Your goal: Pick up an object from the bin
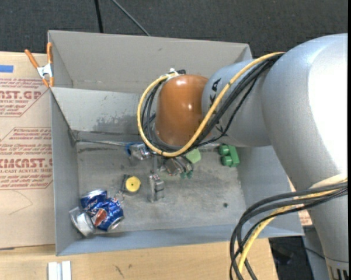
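My gripper (pixel 157 188) reaches down from under the orange cover to the bin floor near the middle. A small yellow round piece (pixel 131 184) lies just left of it, apart from it. A small blue and silver thing (pixel 136 150) sits up and to the left, by the back wall. A light green piece (pixel 193 156) lies just right of the gripper, partly hidden by the cables. I see nothing held in the gripper.
A crushed blue, red and silver can (pixel 99 212) lies in the front left corner. A darker green block (pixel 228 155) sits at the right by the arm. The arm and its cables cover the bin's back right part.
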Tool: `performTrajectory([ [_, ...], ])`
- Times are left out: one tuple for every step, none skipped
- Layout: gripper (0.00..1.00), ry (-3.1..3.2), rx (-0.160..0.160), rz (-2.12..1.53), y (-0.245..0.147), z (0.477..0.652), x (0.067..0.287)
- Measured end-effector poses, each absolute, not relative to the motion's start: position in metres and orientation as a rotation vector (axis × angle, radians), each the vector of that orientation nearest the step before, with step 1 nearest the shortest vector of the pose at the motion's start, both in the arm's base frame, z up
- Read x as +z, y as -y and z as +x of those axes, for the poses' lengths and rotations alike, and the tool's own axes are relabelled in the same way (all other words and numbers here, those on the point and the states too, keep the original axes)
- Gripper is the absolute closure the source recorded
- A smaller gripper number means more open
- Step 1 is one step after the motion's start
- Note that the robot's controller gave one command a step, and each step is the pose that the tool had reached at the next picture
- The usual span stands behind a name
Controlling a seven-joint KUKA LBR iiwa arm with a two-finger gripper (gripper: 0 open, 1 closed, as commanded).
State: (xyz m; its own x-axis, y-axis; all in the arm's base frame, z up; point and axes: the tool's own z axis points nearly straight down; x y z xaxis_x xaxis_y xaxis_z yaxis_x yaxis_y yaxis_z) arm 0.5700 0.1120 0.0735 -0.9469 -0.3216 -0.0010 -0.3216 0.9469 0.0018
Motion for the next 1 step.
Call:
performTrajectory([
  [0.0,-2.878,0.004,-1.261,-0.157,0.5271,0.0692],
])
